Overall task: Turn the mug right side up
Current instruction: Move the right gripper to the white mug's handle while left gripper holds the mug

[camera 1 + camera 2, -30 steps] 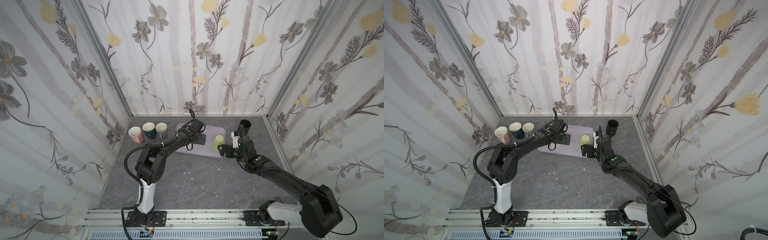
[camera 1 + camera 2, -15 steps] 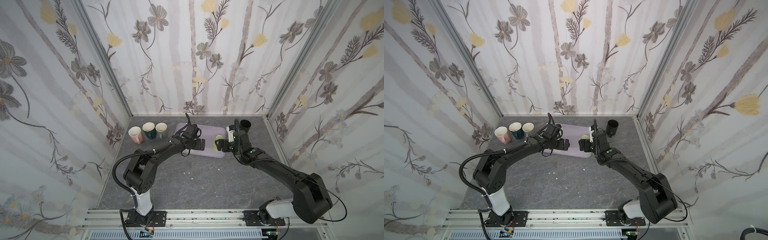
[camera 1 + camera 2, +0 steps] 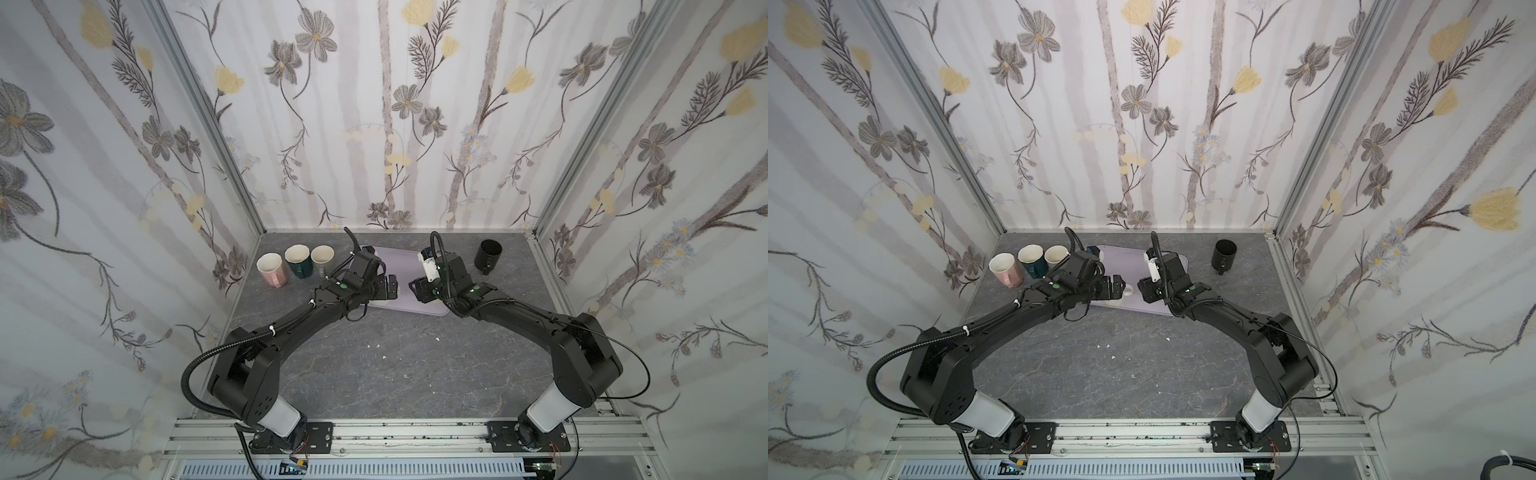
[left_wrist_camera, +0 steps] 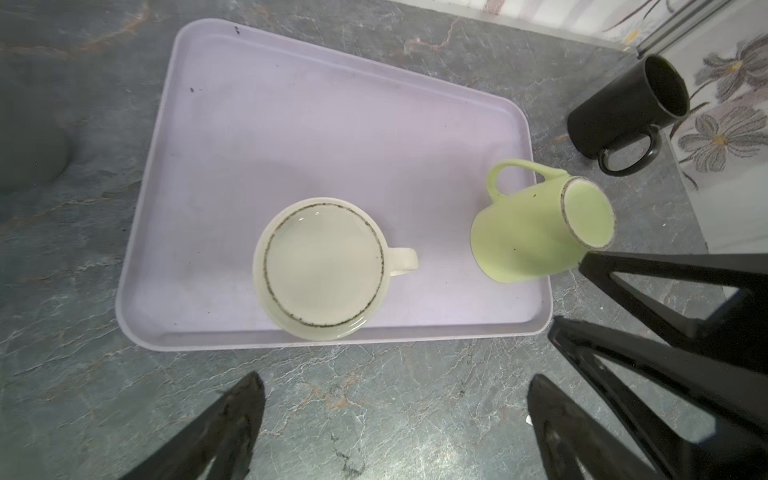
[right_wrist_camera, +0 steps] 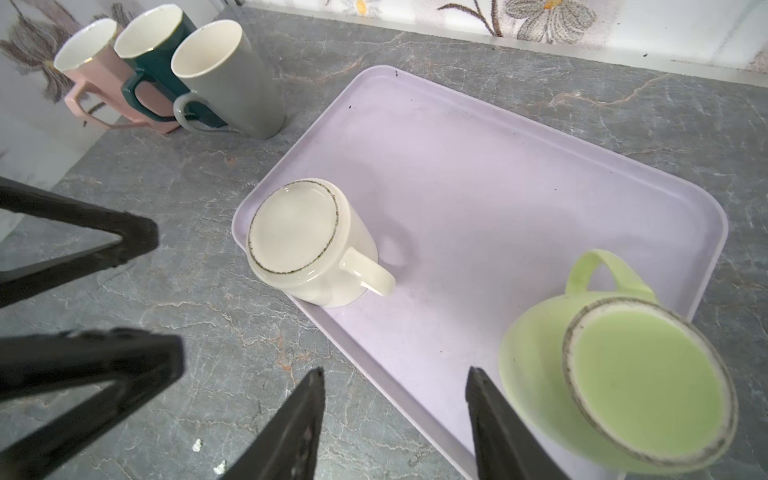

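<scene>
Two mugs stand upside down on the lilac tray [image 4: 332, 124]: a cream mug [image 4: 322, 266] near its front edge and a green mug [image 4: 536, 224] at its right end. The right wrist view shows the same cream mug [image 5: 307, 245] and green mug [image 5: 623, 382]. My left gripper [image 4: 395, 380] hangs wide open over the table just in front of the cream mug, holding nothing. My right gripper [image 5: 395, 370] is partly open and empty over the tray's front rim, with one finger beside the green mug. In both top views the left gripper [image 3: 390, 286] and right gripper [image 3: 415, 289] face each other.
A pink mug [image 5: 83, 54], a teal mug [image 5: 153, 37] and a grey mug [image 5: 224, 70] stand upright at the back left. A black mug [image 4: 623, 112] stands upright at the back right. Walls enclose the grey table [image 3: 374, 365] on three sides.
The right gripper has moved left over the tray, the left gripper has drawn back slightly, and the grippers now face each other closely. The right gripper's jaws have narrowed.
</scene>
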{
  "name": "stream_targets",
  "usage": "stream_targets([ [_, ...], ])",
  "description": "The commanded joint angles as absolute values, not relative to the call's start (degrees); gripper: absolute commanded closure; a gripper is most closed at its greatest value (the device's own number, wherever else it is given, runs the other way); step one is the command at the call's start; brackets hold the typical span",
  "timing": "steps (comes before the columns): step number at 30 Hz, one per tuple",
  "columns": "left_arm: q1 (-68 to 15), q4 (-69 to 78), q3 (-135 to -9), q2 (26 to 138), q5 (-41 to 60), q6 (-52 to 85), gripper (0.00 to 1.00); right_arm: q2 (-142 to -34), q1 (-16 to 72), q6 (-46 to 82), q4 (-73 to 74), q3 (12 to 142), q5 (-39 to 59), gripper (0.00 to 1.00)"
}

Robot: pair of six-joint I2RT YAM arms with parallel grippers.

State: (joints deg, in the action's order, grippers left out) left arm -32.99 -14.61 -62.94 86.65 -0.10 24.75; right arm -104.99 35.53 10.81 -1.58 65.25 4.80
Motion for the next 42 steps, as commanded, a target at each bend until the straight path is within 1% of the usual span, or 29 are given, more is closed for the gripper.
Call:
stream_targets([
  [1, -31.97, -9.27, -59.28, 83.89, -3.18, 27.37, 0.0, -108.75, 35.94, 6.26, -4.16, 69.39, 6.66, 0.44],
  [4, -30.48, -7.6, -56.78, 82.84, -1.49, 28.86, 0.0, -113.38, 36.41, 3.76, -5.99, 73.68, 9.28, 0.44],
  [7, -29.24, -7.0, -55.66, 82.97, 0.35, 29.53, 0.0, -117.0, 36.68, 2.11, -6.87, 76.93, 11.45, 0.42],
  [12, -27.97, -5.4, -53.52, 82.2, 2.02, 30.18, 0.0, -120.37, 36.96, -1.31, -7.61, 79.98, 16.5, 0.4],
  [19, -26.99, -4.82, -51.45, 80.05, 2.46, 30.27, 0.0, -123.48, 36.96, -1.74, -8.57, 83.0, 15.56, 0.4],
  [23, -26.59, -4.59, -50.59, 78.88, 2.24, 30.34, 0.0, -124.54, 36.97, -1.86, -9.0, 84.04, 15.16, 0.37],
  [31, -26.0, -4.49, -49.62, 77.31, 2.28, 30.33, 0.0, -126.23, 36.96, -4.49, -9.77, 85.34, 15.55, 0.38],
  [38, -25.99, -4.78, -49.57, 77.35, 2.7, 30.52, 0.0, -126.51, 36.84, -7.8, -10.35, 85.34, 19.04, 0.39],
  [42, -25.84, -4.92, -49.83, 77.52, 2.97, 30.59, 0.0, -126.82, 36.96, -9.04, -11.16, 85.35, 18.13, 0.39],
])
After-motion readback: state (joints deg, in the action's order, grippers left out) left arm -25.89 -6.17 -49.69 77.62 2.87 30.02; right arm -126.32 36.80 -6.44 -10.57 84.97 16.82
